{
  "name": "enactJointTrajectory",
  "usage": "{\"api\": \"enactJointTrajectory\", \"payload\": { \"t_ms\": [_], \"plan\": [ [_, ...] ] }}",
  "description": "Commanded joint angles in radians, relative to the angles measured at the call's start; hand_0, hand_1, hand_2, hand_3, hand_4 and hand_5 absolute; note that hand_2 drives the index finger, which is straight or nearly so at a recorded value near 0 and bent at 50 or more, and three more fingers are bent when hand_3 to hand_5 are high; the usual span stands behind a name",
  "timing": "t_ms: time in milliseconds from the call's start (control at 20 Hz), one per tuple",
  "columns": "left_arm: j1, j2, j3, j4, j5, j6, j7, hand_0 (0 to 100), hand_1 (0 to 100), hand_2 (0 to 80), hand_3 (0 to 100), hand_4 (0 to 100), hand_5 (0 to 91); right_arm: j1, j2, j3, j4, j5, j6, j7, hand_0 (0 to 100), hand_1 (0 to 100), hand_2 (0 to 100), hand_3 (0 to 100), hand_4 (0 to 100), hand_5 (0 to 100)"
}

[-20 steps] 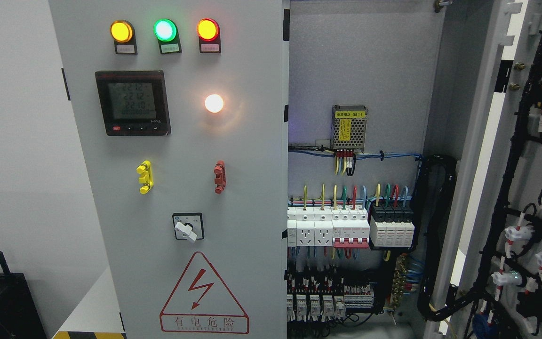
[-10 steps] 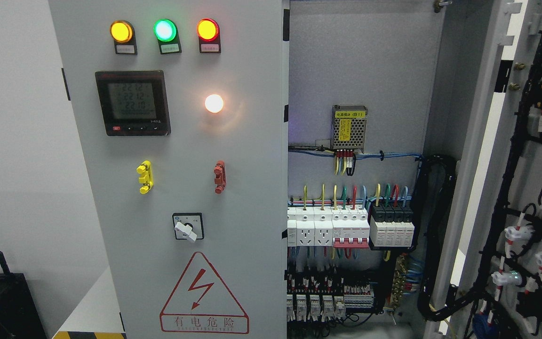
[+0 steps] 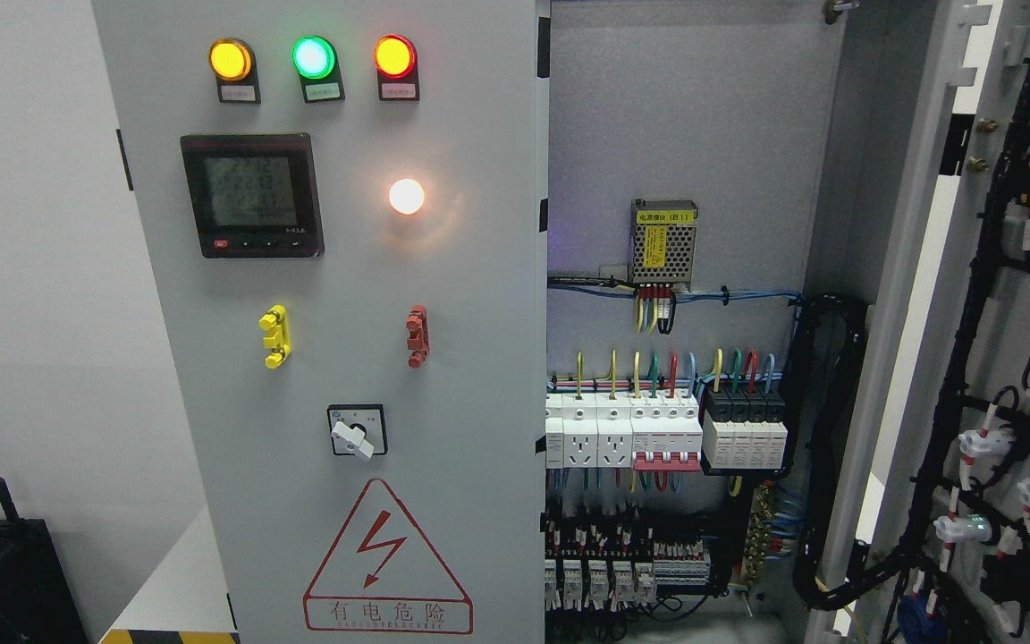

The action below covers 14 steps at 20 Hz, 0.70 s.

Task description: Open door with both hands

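Head view. Electrical cabinet: left door point(image 3: 345, 358) closed, carrying yellow, green and red indicator lamps point(image 3: 312, 57), a digital meter point(image 3: 252, 195) and a rotary switch point(image 3: 356, 431); right door point(image 3: 998, 358) swung wide open, exposing circuit breakers point(image 3: 667, 434) inside. Neither robot hand appears, so hand state and hand-relative positions cannot be told.

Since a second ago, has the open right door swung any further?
No. The right door keeps its position against the black cable duct inside the cabinet.
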Motion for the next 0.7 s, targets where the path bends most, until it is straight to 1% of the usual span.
{"api": "enactJointTrajectory", "payload": {
  "t_ms": [0, 150, 200, 300, 451, 651],
  "plan": [
    [-0.027, -0.222, 0.04, 0.331, -0.063, 0.006, 0.057, 0, 0, 0.0, 0, 3, 0.0, 0.0, 0.0, 0.0, 0.0, 0.0, -0.001, -0.001, 11, 0, 0, 0, 0, 0],
    [-0.027, -0.223, 0.06, 0.332, -0.128, 0.02, 0.058, 0, 0, 0.0, 0, 3, 0.0, 0.0, 0.0, -0.001, 0.0, 0.0, -0.001, -0.001, 11, 0, 0, 0, 0, 0],
    [-0.027, -0.223, 0.06, 0.331, -0.14, 0.026, 0.058, 0, 0, 0.0, 0, 3, 0.0, 0.0, 0.0, 0.0, 0.0, 0.0, -0.001, -0.001, 11, 0, 0, 0, 0, 0],
    [-0.027, -0.223, 0.06, 0.331, -0.154, 0.055, 0.063, 0, 0, 0.0, 0, 3, 0.0, 0.0, 0.0, 0.0, 0.0, 0.0, -0.001, -0.001, 11, 0, 0, 0, 0, 0],
    [-0.027, -0.223, 0.06, 0.32, -0.169, 0.136, 0.121, 0, 0, 0.0, 0, 3, 0.0, 0.0, 0.0, 0.0, 0.0, 0.0, -0.001, -0.001, 11, 0, 0, 0, 0, 0],
    [-0.027, -0.222, 0.06, 0.319, -0.169, 0.152, 0.129, 0, 0, 0.0, 0, 3, 0.0, 0.0, 0.0, 0.0, 0.0, 0.0, -0.001, -0.001, 11, 0, 0, 0, 0, 0]
  ]
}}
